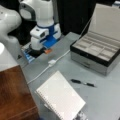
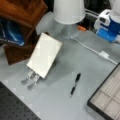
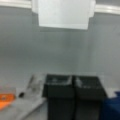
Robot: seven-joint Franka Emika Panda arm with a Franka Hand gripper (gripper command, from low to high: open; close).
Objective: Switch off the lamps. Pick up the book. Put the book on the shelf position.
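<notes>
Your gripper (image 3: 74, 87) is hanging with its two dark fingers (image 3: 59, 87) pressed together, holding nothing, above bare desk (image 3: 60, 55). Farther out, well beyond them, the book (image 1: 60, 97) is propped tilted on a metal stand (image 2: 30, 79), beside the wooden block (image 1: 15, 95). The lamp (image 2: 69, 10) and its cable (image 1: 50, 65) are crossing nearby; an approach may snag it, or topple the book.

Gripper (image 3: 73, 92) low in our wrist view.
We see its two dark fingers (image 3: 60, 90) side by side, touching; something white shows beyond.
</notes>
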